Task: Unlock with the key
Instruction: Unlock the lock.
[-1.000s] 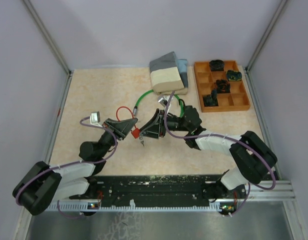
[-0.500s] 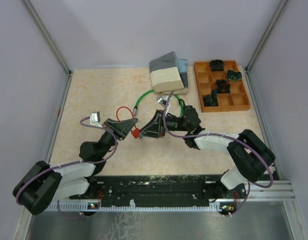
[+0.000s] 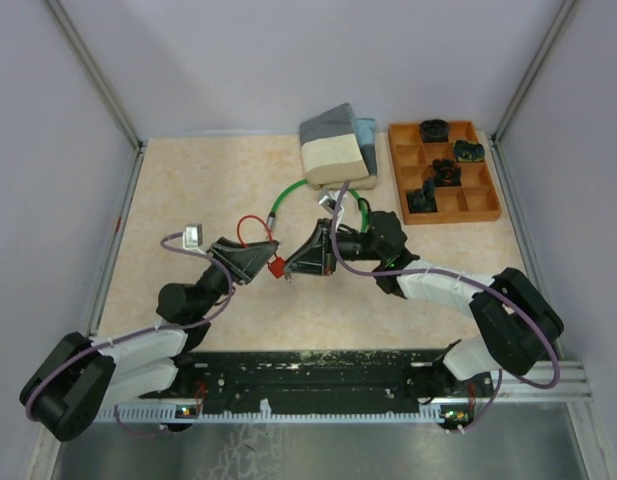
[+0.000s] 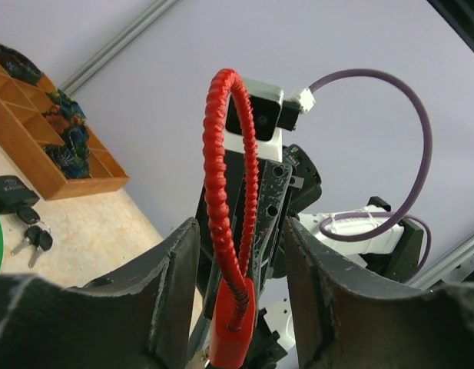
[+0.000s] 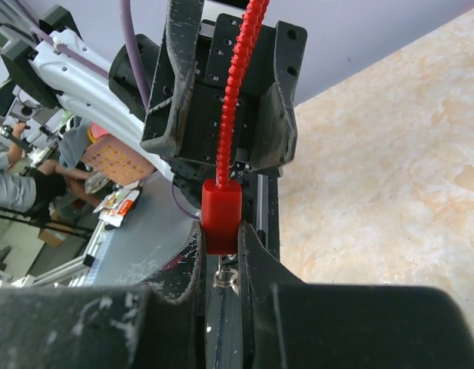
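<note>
Right fingers [image 5: 187,265] pinching red lock body [image 5: 221,215]; its cable loop [image 4: 225,177] runs between left fingers [image 4: 175,284], spread wide either side, not touching it. Tabletop [image 3: 188,190] below both.

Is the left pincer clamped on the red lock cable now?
No: in the left wrist view the left pincer has its fingers clear of the red lock cable on both sides.

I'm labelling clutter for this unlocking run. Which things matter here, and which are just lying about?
In use: red cable lock, key at its base, right claw gripping its body, left claw open around its cable.
Lying about: green cable, foam blocks, wooden tray, black padlock.
</note>
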